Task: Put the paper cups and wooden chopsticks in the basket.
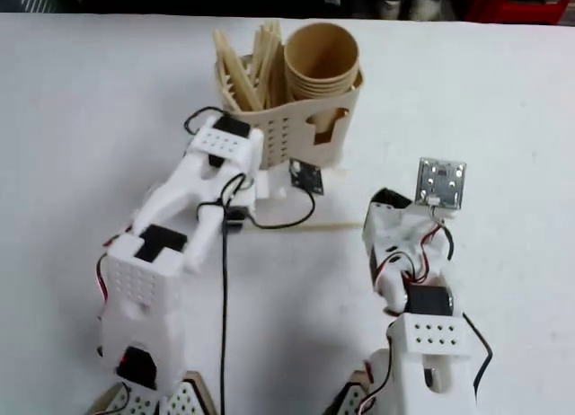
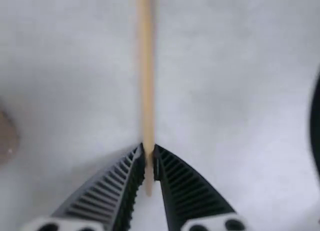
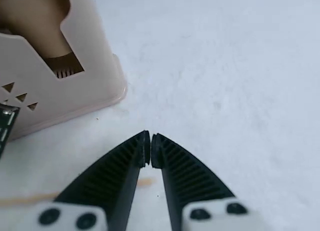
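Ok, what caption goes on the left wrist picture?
Left gripper pinching one wooden chopstick on the white table.

The beige basket [image 1: 296,128] bears rows of small holes and triangles. In it, the paper cups [image 1: 321,56] are tan, the wooden chopsticks [image 1: 247,69] pale yellow. The table [image 1: 503,101] beneath is white.

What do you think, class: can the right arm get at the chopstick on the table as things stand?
Probably yes: the chopstick lies on open table right by the shut right pincer, with nothing between. The left pincer clamps its far end, though.
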You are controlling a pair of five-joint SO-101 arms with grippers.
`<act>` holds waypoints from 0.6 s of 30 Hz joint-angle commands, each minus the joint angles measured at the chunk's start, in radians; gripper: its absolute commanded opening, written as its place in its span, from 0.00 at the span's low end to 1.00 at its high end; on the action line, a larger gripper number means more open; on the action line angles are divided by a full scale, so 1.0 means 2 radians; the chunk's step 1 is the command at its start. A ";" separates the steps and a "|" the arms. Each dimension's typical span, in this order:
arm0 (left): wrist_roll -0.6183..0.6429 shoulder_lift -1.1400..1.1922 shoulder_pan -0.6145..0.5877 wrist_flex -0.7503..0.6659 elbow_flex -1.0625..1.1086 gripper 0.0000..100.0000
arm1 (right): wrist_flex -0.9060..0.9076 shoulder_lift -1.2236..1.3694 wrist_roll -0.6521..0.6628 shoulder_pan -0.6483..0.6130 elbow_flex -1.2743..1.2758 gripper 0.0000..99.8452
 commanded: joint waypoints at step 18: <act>0.015 -0.154 0.022 -0.009 0.150 0.02 | -0.010 -0.011 0.001 0.020 -0.015 0.02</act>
